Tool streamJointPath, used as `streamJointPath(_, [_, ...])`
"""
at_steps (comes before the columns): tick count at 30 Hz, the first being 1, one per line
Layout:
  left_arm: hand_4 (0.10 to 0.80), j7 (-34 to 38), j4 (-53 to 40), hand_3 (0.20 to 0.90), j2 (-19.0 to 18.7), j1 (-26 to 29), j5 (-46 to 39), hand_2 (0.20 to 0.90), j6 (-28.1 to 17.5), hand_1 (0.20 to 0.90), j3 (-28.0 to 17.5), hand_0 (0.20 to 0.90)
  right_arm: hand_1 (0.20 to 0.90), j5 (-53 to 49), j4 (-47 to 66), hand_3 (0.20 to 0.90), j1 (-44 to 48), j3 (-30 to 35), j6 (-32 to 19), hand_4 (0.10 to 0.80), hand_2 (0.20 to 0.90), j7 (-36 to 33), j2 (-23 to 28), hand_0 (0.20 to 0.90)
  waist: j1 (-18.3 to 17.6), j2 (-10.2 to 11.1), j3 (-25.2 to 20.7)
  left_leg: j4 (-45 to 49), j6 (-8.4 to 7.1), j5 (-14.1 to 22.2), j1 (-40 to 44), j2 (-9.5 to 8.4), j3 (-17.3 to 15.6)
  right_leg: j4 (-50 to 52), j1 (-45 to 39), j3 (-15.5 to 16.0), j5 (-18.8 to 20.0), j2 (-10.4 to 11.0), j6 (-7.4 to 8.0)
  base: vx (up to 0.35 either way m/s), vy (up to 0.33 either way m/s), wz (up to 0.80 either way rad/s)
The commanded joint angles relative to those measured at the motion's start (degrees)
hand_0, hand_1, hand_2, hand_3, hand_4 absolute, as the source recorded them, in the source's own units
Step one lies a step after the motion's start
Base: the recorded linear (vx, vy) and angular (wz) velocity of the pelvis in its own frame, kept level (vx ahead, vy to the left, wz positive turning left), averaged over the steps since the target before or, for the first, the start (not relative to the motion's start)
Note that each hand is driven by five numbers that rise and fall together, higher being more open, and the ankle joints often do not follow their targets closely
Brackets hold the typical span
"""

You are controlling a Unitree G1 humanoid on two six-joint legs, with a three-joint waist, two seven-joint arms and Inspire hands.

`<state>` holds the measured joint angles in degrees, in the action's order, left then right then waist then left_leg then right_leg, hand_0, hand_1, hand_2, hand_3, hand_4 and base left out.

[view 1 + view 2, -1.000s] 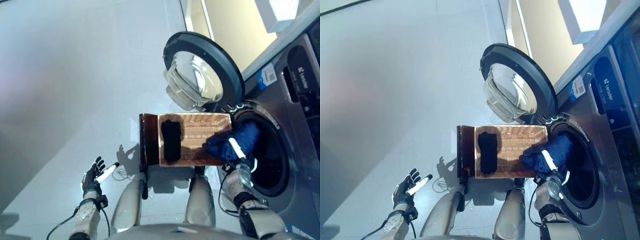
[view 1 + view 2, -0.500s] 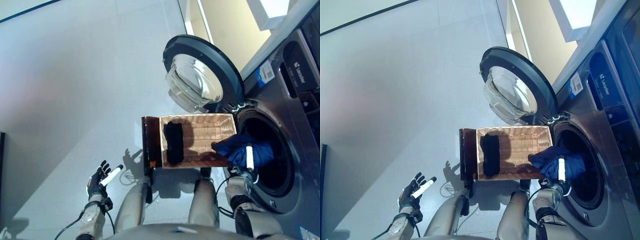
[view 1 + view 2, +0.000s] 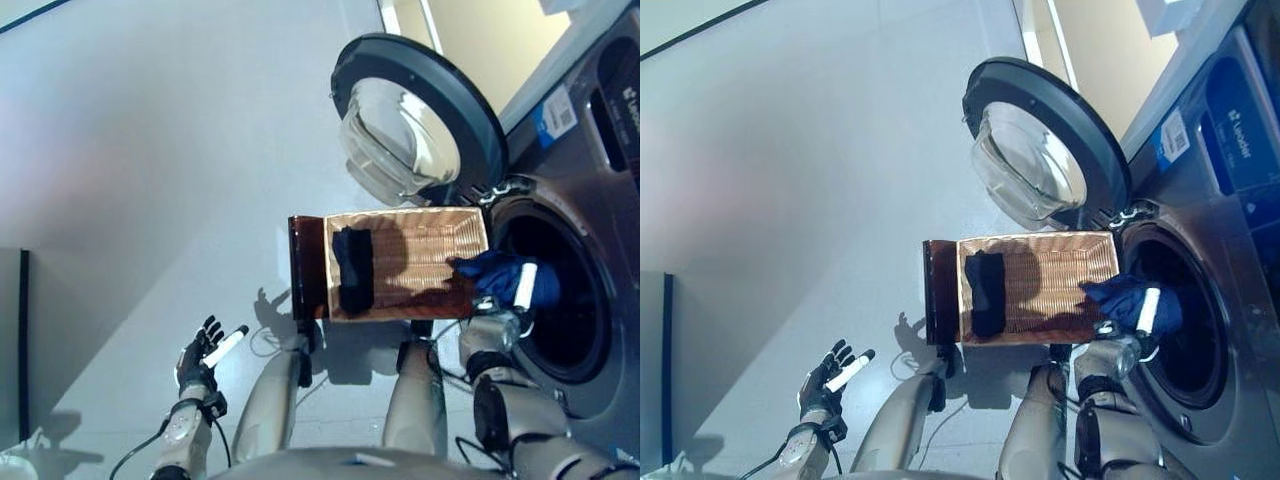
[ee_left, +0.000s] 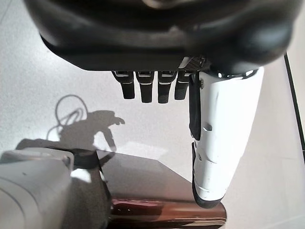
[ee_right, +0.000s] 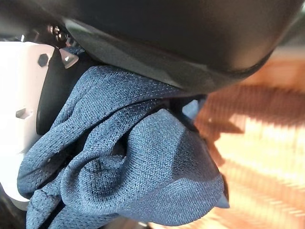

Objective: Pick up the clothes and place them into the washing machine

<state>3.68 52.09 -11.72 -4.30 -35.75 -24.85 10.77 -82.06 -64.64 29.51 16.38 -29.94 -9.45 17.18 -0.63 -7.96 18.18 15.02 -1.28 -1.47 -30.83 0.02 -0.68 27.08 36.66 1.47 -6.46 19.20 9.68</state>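
Your right hand [image 3: 519,292] grips the blue cloth [image 3: 488,274] at the washer's round hole [image 3: 560,300], next to the basket [image 3: 440,232]. Push it deep inside before you let go. Your left hand [image 3: 200,352] hangs open, empty

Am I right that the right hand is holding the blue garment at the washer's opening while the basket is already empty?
Not quite: the basket isn't empty. A black garment lies in it, as the left eye view shows. The right hand does hold the blue garment at the washing machine opening.
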Motion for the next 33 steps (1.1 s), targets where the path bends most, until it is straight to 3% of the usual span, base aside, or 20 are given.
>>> streamJointPath(1, [0.800,0.88,-2.49,0.900,-3.75,-1.89,0.13,0.900,-1.97,0.900,-0.15,0.900,0.200,-0.91,1.08,0.200,1.29,2.16,-6.74,0.300,0.200,-1.23,6.61,0.200,0.25,0.02,-0.57,9.49,-4.17,5.39,-2.76,2.05,0.19,-2.25,0.50,-3.58,9.39,-0.57,-0.37,-0.028,0.010,0.04])
streamJointPath(27, [0.800,1.72,-3.81,0.900,-5.29,-3.47,0.15,0.900,-2.32,0.900,-0.37,0.900,0.200,-3.74,-2.36,0.200,5.80,7.38,-11.49,0.300,0.200,-7.08,14.60,0.200,0.31,-2.14,-2.68,16.83,-3.43,8.09,-11.43,1.84,-0.95,6.88,11.54,-7.77,6.62,-1.50,-1.58,-0.008,0.008,-0.01])
streamJointPath(33, [0.800,1.64,-3.98,0.900,-6.45,-3.84,0.43,0.900,-2.04,0.900,-0.79,0.900,0.200,-1.77,-0.96,0.200,8.09,7.77,-12.29,0.300,0.200,-8.56,19.99,0.200,0.19,-2.57,-3.18,18.95,-2.92,9.08,-12.72,1.73,-1.31,9.32,13.42,-8.99,5.91,-1.62,-1.87,-0.007,0.002,-0.01])
